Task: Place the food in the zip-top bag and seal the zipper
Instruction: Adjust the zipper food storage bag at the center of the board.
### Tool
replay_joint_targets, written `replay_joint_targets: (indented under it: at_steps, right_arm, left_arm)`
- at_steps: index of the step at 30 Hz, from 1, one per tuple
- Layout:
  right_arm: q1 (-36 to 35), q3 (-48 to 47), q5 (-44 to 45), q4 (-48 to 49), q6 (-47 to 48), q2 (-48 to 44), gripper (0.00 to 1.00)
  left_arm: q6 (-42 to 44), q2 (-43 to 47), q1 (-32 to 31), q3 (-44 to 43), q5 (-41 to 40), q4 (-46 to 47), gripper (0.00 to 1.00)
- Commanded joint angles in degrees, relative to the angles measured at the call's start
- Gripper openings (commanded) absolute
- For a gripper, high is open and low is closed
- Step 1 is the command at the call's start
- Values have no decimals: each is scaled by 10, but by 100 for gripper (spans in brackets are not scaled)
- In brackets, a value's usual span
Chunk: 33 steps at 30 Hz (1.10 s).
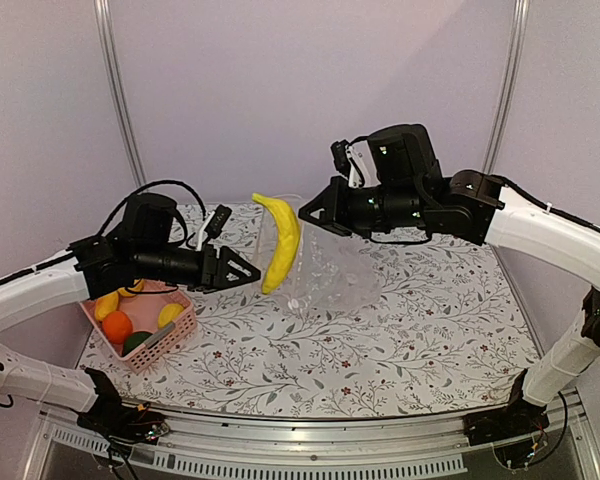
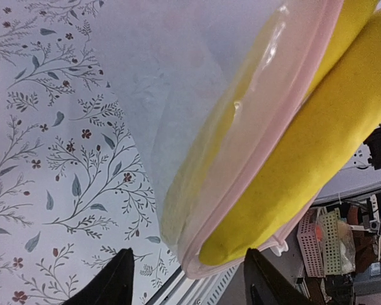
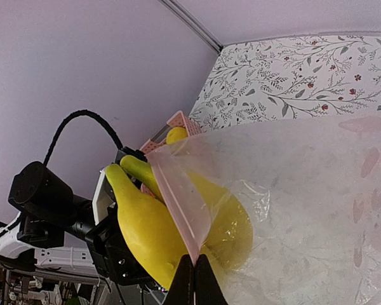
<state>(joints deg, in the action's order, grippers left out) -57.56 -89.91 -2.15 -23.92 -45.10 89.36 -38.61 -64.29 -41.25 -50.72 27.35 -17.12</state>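
A yellow banana [image 1: 281, 242] stands steeply in the mouth of the clear zip-top bag [image 1: 332, 272], its lower part inside. My right gripper [image 1: 306, 214] is shut on the bag's mouth edge and holds it up off the table. In the right wrist view its shut fingers [image 3: 194, 283] pinch the pinkish zipper [image 3: 178, 206] beside the banana [image 3: 146, 232]. My left gripper [image 1: 248, 271] is open just left of the banana's lower end. In the left wrist view the banana [image 2: 305, 159] and zipper [image 2: 267, 166] lie above the gap between its wide-apart fingers [image 2: 111, 286], not touching them.
A pink slatted basket [image 1: 165, 338] stands at the table's left front, under my left arm. It holds an orange [image 1: 117, 325], a yellow lemon piece [image 1: 170, 314], another yellow piece [image 1: 106, 304] and a dark green piece [image 1: 135, 342]. The table has a floral cloth [image 1: 430, 310].
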Motion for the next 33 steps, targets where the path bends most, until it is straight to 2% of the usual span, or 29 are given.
replay_joint_targets:
  at_steps: [1, 12, 16, 19, 25, 33]
  right_arm:
    - [5, 3, -7, 16, -1, 7, 0]
    - [5, 11, -8, 17, -5, 4, 0]
    - [5, 15, -1, 17, -5, 0, 0]
    - [5, 19, 3, 14, -4, -2, 0]
    - [6, 36, 18, 5, -5, -1, 0]
    - [20, 50, 83, -46, 2, -19, 0]
  left_arm:
    - [-8, -5, -11, 3, -17, 28, 55]
    - [-7, -34, -13, -9, -13, 39, 40]
    - [-4, -43, -15, -20, -9, 40, 27]
    - [-4, -41, -15, -28, -11, 44, 23]
    - [-5, -38, -14, -52, -11, 45, 0]
    - [35, -31, -11, -104, -19, -11, 0]
